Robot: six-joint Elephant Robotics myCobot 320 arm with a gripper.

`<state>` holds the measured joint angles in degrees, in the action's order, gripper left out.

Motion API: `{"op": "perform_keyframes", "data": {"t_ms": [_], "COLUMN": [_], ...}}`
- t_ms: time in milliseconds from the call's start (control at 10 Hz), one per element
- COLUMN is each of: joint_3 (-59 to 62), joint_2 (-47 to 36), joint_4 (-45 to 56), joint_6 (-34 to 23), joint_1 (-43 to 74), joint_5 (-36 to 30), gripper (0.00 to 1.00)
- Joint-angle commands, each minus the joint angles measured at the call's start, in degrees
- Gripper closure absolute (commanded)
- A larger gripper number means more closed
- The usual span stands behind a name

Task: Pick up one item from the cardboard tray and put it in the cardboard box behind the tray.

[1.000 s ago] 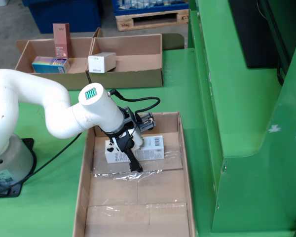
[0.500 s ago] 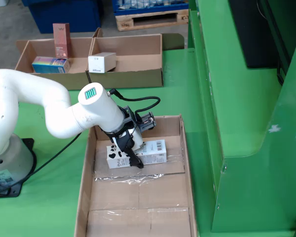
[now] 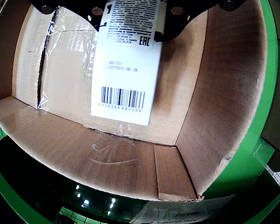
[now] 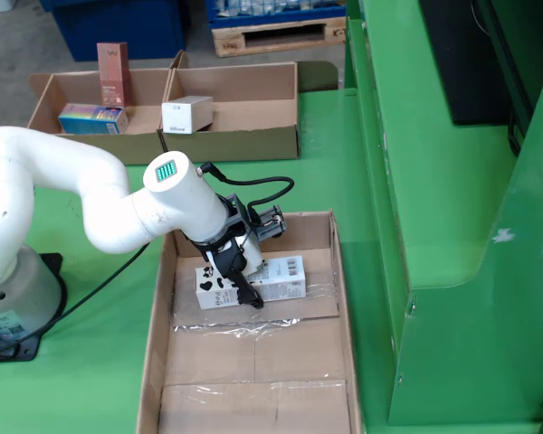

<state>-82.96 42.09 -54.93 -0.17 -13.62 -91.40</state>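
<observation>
My gripper (image 4: 242,282) is shut on a white carton (image 4: 271,277) with black marks, inside the open cardboard tray (image 4: 337,298). In the wrist view the carton (image 3: 128,79) shows a barcode and printed text. It sits between the black fingers (image 3: 97,21) of my gripper (image 3: 133,28), over the taped tray floor (image 3: 65,65). I cannot tell whether the carton touches the floor. The cardboard box (image 4: 244,143) stands beyond the tray in the fixed view. It holds a tall pink box (image 4: 114,72), a blue box (image 4: 90,117) and a small white box (image 4: 188,114).
A green machine housing (image 4: 452,181) rises right of the tray. The white arm's base (image 4: 14,298) stands at the left on the green table (image 4: 90,362). A black cable (image 4: 253,185) loops near the wrist. Blue bins and a pallet (image 4: 271,36) lie behind the box.
</observation>
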Motion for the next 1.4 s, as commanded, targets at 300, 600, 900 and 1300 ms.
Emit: {"op": "perform_keyframes", "data": {"t_ms": [300, 600, 900, 1300], "joint_3": [1.47, -3.67, -10.23, -23.06], "joint_2": [-1.14, -5.15, -11.56, -31.59], "joint_4": [-0.62, -1.98, -2.67, 0.30], "joint_6": [-0.09, 2.58, 6.60, 22.66], "joint_1": [0.36, -2.05, -5.24, -18.67], "joint_5": [0.56, 1.03, 1.80, 11.24], "gripper": [1.00, 1.00, 1.00, 1.00]}}
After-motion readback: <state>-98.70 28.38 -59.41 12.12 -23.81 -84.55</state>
